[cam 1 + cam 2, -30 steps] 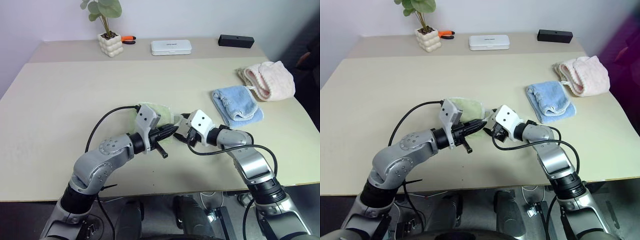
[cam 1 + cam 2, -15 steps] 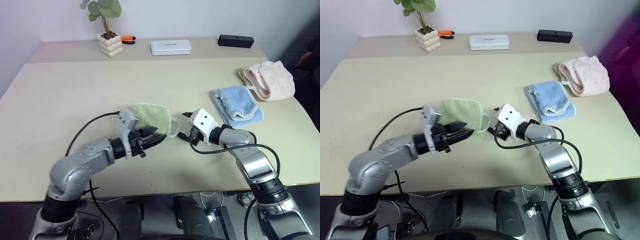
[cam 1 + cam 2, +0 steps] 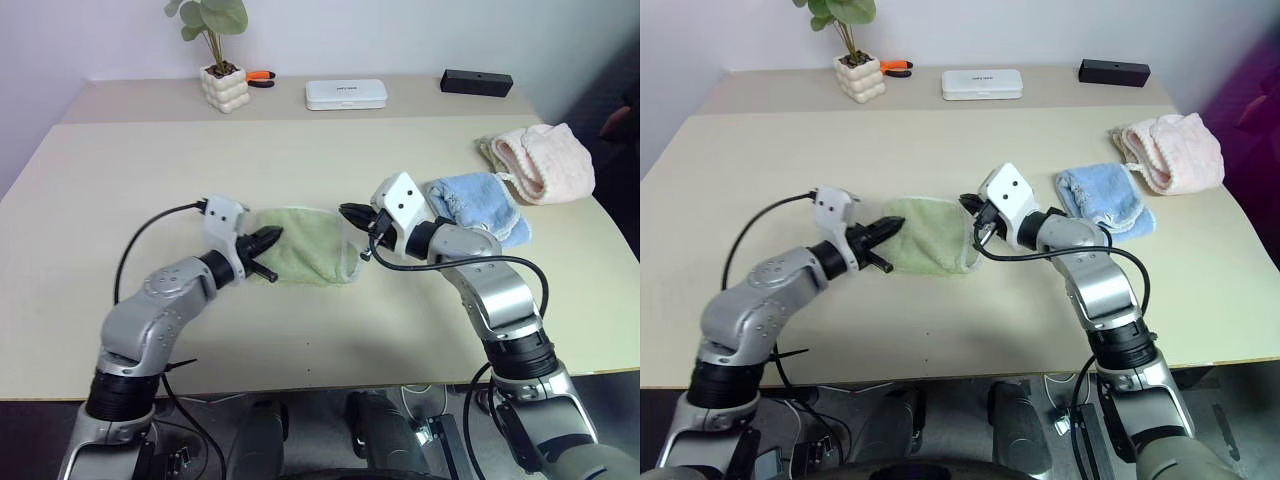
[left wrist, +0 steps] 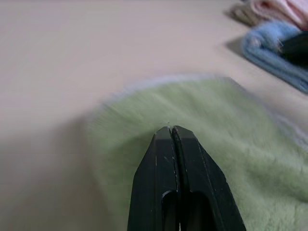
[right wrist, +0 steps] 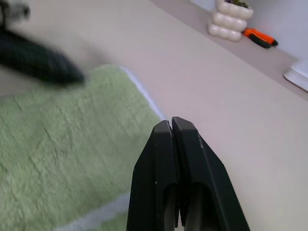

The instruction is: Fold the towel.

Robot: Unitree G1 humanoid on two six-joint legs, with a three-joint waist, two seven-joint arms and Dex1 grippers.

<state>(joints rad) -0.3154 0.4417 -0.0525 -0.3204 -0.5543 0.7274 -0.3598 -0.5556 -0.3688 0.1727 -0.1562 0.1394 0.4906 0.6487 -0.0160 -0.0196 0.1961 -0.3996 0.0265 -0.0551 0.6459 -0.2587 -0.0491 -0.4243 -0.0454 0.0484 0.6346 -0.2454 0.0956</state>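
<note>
The light green towel [image 3: 310, 245] lies flat as a folded rectangle on the beige table [image 3: 130, 180], near the middle. My left gripper [image 3: 272, 237] is shut at the towel's left edge, and in the left wrist view its fingertips [image 4: 171, 131] sit over the green cloth with nothing between them. My right gripper [image 3: 349, 212] is also shut and hovers just above the towel's far right corner. Its fingers [image 5: 171, 126] show pressed together beside the whitish edging [image 5: 144, 94] in the right wrist view.
A folded light blue towel [image 3: 480, 208] lies just right of my right arm, with a pale pink towel [image 3: 540, 160] beyond it near the table's right edge. Along the back stand a potted plant [image 3: 224, 88], an orange tool [image 3: 262, 75], a white case [image 3: 346, 94] and a black box [image 3: 477, 82].
The towel was bunched behind the two grippers and now lies flat. My left gripper has swung left to the towel's edge. My right gripper has risen and shut.
</note>
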